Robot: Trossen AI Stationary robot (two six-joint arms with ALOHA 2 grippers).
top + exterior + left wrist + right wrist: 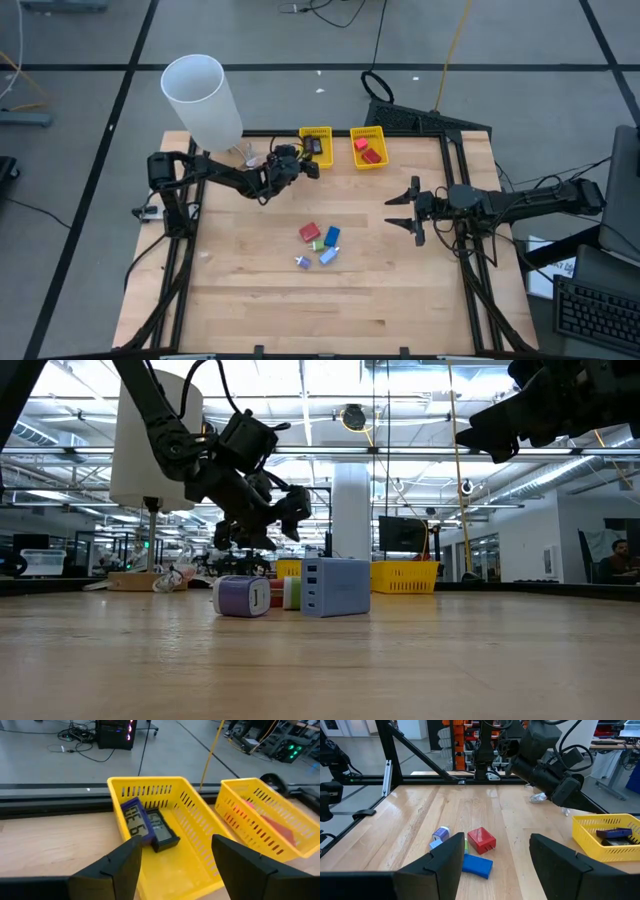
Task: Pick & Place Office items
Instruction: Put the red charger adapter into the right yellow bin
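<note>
Several small office items lie loose at mid-table: a red block (309, 232), a blue one (332, 236), a green one (318, 245), a pale blue one (328, 256) and a small purple-white one (303, 262). My left gripper (310, 167) is open and empty, hovering just on the near side of the left yellow basket (315, 133). In the left wrist view its fingers (125, 862) stand apart before that basket (150, 782), where a blue item (134, 817) and a black rectangular one (161, 830) lie on the floor. My right gripper (403, 212) is open and raised, to the right of the loose items.
The right yellow basket (366, 131) holds red items (370, 152) and stands beside the left one at the table's far edge. A tall white cylinder (200, 100) stands at the far left corner. Bare wood lies near the table's front edge (330, 320).
</note>
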